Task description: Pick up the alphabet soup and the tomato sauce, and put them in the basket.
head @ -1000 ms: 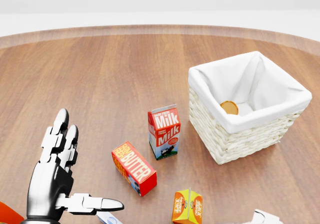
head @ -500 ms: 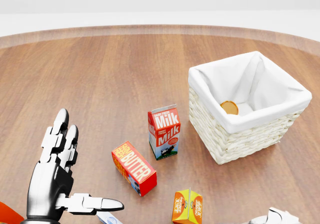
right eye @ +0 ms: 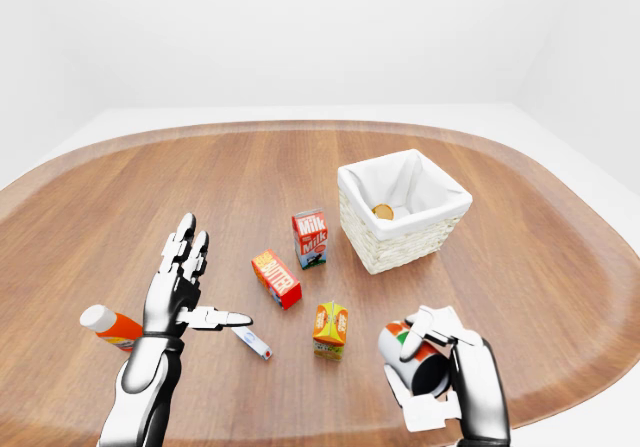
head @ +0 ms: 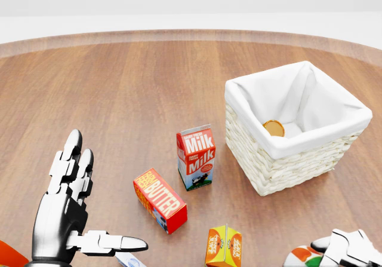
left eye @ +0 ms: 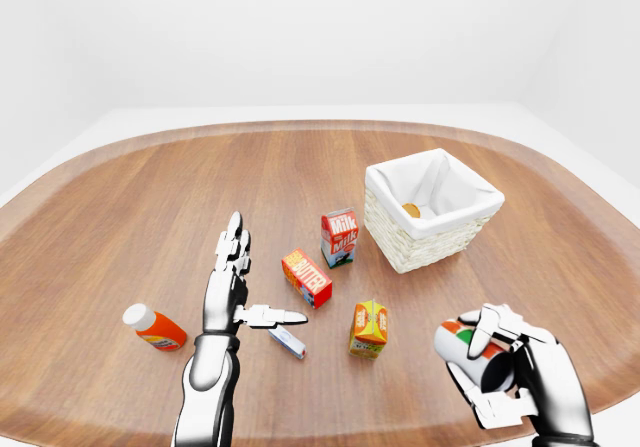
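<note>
Right now the right hand (left eye: pixel 512 367), at the lower right of the left-eye view, has its fingers curled round a can (left eye: pixel 470 352), white with red, orange and green label patches, lying tilted with its dark open end toward the camera; which of the two task cans it is cannot be told. It is held above the bench (left eye: pixel 130 197), well apart from the basket (left eye: pixel 432 210) higher up in that view. Basket: square, woven pale wicker, white cloth liner folded over the rim, with a round brownish-gold can top (left eye: pixel 411 209) showing inside at the bottom. Left hand (left eye: pixel 232 289) is spread, fingers straight and pointing up the view, thumb out to the right, gripping nothing. Bench is smooth wood-grain, rounded oval edge. Also on it: upright red-and-white milk carton (left eye: pixel 339 238), red butter box (left eye: pixel 307 278) lying flat near the left hand, small orange carton (left eye: pixel 369 328), thin white-blue stick-shaped item (left eye: pixel 287 342) just under the left thumb, and an orange bottle with white cap (left eye: pixel 154 328) on its side at far left.
</note>
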Robot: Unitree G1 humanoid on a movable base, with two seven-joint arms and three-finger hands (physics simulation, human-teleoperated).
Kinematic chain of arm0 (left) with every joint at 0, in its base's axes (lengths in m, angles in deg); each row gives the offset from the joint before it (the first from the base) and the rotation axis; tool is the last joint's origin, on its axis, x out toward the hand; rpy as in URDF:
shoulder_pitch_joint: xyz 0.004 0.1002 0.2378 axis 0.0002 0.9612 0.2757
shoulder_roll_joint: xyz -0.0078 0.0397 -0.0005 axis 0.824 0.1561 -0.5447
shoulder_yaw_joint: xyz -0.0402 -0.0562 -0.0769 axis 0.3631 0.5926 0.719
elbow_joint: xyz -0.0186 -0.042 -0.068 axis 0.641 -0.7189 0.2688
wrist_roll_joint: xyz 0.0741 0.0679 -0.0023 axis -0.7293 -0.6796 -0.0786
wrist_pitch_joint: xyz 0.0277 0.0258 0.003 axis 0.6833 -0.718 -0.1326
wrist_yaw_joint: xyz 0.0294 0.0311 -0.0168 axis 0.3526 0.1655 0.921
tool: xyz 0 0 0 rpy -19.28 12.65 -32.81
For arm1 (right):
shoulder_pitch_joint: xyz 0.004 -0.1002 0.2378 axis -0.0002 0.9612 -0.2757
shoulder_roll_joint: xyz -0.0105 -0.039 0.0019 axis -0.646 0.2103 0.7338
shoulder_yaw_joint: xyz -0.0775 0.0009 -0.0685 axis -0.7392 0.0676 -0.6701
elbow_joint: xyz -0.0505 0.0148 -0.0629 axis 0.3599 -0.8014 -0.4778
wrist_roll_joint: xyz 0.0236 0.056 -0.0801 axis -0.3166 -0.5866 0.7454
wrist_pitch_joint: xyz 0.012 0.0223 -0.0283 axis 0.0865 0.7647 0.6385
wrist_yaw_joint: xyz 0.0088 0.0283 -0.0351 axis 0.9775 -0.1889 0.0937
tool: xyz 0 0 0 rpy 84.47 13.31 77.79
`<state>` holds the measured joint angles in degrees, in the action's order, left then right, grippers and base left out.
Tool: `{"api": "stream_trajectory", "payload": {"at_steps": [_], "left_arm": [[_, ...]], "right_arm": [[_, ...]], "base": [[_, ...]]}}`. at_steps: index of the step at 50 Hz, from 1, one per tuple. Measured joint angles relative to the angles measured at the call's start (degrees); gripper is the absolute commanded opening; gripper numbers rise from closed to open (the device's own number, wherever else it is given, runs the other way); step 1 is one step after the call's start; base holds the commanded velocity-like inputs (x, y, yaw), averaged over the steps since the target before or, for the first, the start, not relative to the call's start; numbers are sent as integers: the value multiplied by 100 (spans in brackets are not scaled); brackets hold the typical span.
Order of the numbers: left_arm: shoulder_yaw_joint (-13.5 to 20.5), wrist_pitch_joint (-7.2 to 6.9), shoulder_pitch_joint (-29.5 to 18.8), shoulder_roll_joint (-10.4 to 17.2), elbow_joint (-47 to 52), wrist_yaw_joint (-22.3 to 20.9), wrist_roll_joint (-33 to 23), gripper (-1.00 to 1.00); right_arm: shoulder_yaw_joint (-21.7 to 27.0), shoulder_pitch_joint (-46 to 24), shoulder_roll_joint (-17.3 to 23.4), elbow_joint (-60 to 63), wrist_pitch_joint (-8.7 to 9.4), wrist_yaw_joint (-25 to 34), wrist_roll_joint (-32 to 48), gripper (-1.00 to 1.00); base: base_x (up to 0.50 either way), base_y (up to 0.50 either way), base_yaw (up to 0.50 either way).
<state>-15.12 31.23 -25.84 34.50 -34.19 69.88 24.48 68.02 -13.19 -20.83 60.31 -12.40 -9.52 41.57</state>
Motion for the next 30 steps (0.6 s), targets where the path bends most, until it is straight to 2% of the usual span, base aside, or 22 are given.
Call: {"api": "stream_trajectory", "payload": {"at_steps": [19,30], "left_arm": [[0,0,0,0,0,1,0,100],[0,0,0,0,0,2,0,100]], "right_arm": [[-245,-312,306,559,0,-557,756,-100],[-590,-607,630,929,0,-873,1338,-100]], "base": [[0,0,0],[0,0,0]]}}
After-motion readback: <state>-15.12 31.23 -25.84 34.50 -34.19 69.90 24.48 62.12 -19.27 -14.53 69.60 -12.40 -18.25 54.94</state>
